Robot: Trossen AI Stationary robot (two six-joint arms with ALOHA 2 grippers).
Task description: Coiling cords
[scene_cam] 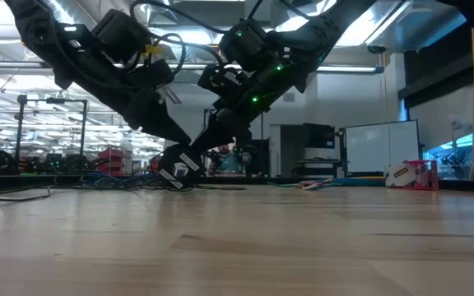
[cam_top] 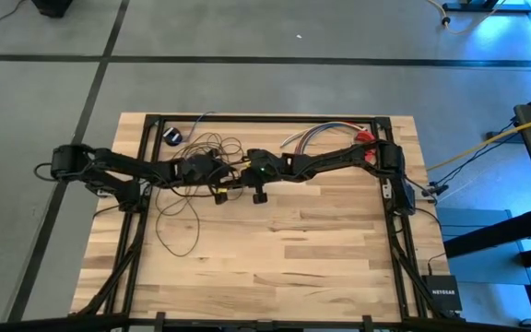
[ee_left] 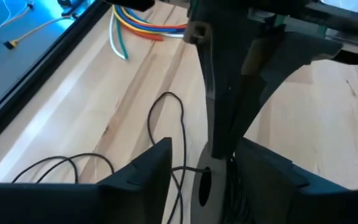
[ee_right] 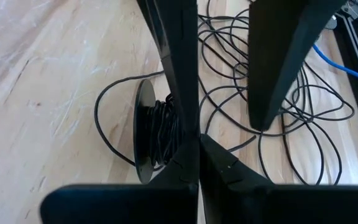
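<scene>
The cords [cam_top: 190, 205] are one thin dark wire lying in many loose loops [ee_right: 272, 118] on the table's left middle. Part of it is wound on a small black round spool [ee_right: 149, 134]. My right gripper [ee_right: 197, 146] reaches in from the right and is shut at that spool. My left gripper [ee_left: 207, 149], coming from the left, is open. Its two fingers [ee_right: 174, 62] stand on either side of the right gripper's tips and the spool, and I see no touch. In the high view the two grippers meet at the table's middle [cam_top: 236, 175]. My right gripper has its shut fingertips [ee_left: 219, 146] at the spool's flange [ee_left: 201, 186], on the side away from the wound wire's visible flange [ee_right: 143, 130]. The fingers slant down from the table's right. Their own tips hide the contact. The spool stands on edge with its flanges upright.
A short bundle of multicoloured wires [cam_top: 316, 136] lies at the far edge, right of centre. A small dark round thing [cam_top: 173, 136] sits at the far left. A thick yellow cable [cam_top: 487, 148] runs off the table's right. The near half of the wooden table [cam_top: 293, 258] shows bare boards.
</scene>
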